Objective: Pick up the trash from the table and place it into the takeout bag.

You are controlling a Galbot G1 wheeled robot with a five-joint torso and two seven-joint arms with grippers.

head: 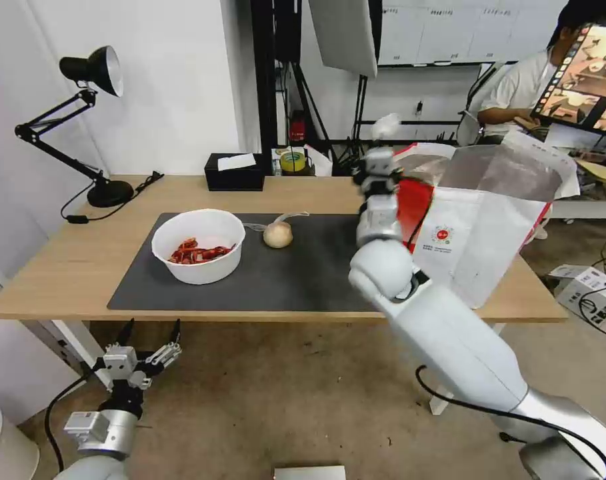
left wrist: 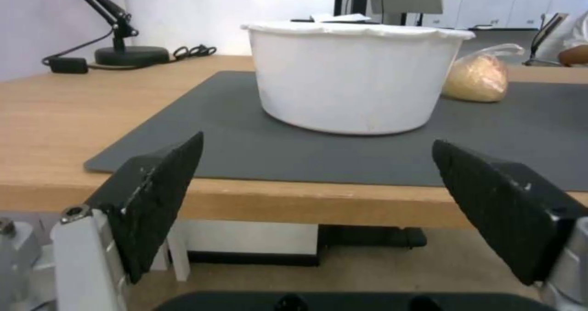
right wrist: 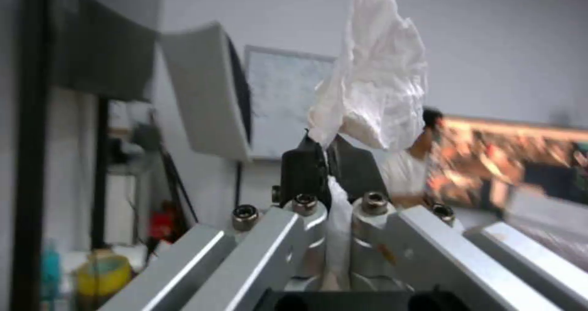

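Waiting low off the table's [head: 69,293] front left corner: left gripper [head: 151,338], jaws spread wide, nothing between them, pointed up at the table's edge. From the left wrist, black pads [left wrist: 161,196] framing the white bowl [left wrist: 358,79] straight ahead.

On the dark grey mat [head: 296,273], toward its left end: white bowl with red scraps [head: 198,245] in the bottom. Probably light and fairly stiff at the rim, but thin-walled; best pinched over the rim and kept level so the scraps stay in. Just to its right, apart from it, the small beige wrapped ball [head: 278,234], its twisted plastic tail trailing toward the mat's back edge. Soft and slick by the look of it; tail or loose film likely a surer hold than the round body.

Raised above the mat's right end, beside the takeout bag's [head: 489,247] left rim: right gripper [head: 383,137], closed tight on the crumpled white tissue [right wrist: 374,76], a corner nipped between the black fingertips [right wrist: 300,168] and the rest flaring free above. Nearly weightless and limp; may cling to the pads on release, so opening well over the foil-lined mouth seems wise.

Bag standing open at the table's right end, near the front right corner.
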